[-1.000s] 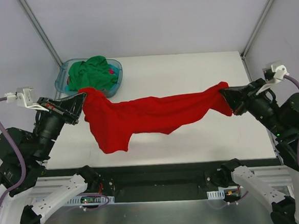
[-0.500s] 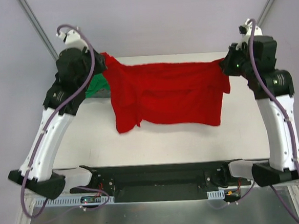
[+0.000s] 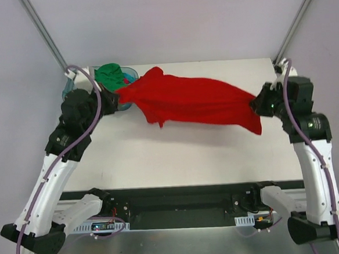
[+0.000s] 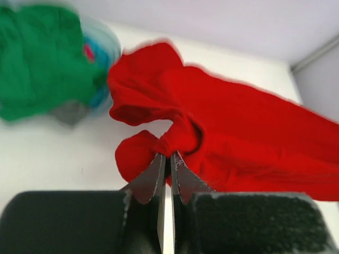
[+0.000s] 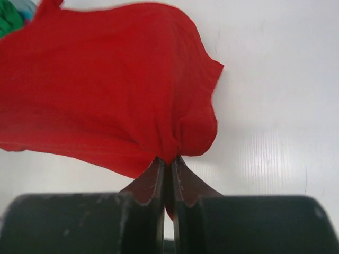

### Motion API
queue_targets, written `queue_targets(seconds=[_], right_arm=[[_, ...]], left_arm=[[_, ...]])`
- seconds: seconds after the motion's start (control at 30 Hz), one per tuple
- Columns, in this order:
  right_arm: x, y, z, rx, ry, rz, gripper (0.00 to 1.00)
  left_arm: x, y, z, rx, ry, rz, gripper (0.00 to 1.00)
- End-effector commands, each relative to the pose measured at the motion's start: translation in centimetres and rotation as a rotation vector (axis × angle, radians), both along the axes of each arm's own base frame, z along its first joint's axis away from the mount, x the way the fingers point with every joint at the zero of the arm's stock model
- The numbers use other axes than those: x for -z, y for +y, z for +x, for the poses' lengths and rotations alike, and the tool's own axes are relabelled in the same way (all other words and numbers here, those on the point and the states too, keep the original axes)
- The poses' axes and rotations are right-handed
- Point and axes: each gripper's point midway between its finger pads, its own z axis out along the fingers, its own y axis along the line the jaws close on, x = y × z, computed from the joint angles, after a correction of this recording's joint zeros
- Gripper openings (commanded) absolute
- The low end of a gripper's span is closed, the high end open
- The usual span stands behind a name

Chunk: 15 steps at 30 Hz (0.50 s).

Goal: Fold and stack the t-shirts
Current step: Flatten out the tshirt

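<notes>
Red t-shirt (image 3: pixel 197 102) — held aloft.
We had left fingers (image 4: pixel 158 172) and right fingers (image 5: pixel 157 177) clamped on opposite ends, stretching it open for folding.

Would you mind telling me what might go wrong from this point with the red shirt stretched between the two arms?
The left gripper and right gripper each pinch only a small bunch of the red t-shirt, so it may slip free. Its left end hangs near the basket holding the green t-shirt and might snag the rim.
</notes>
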Motion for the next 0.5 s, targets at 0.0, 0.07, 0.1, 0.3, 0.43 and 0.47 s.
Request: queue_targets(seconds=[0.0, 0.07, 0.1, 0.3, 0.43, 0.47], right_arm=[[8.4, 0.2, -2.3, 0.031, 0.158, 0.056, 0.07], [12.3, 0.4, -3.0, 0.025, 0.250, 0.066, 0.07], [13.6, 0.4, -3.0, 0.021, 0.281, 0.064, 0.08], [18.8, -2.1, 0.8, 0.114, 0.453, -0.010, 0.07], [21.0, -3.6, 3.8, 0.156, 0.498, -0.022, 0.10], [21.8, -3.7, 4.1, 0.154, 0.527, -0.017, 0.11]], left_arm=[[12.6, -1.2, -2.0, 0.029, 0.293, -0.048, 0.00], [17.2, -0.8, -2.6, -0.008, 0.402, -0.039, 0.00], [18.5, -0.7, -2.4, -0.021, 0.436, -0.022, 0.00], [21.4, -1.8, 1.7, -0.049, 0.558, 0.057, 0.00], [23.4, -3.4, 5.1, -0.019, 0.637, 0.078, 0.00], [23.9, -3.5, 5.8, -0.024, 0.651, 0.083, 0.00]])
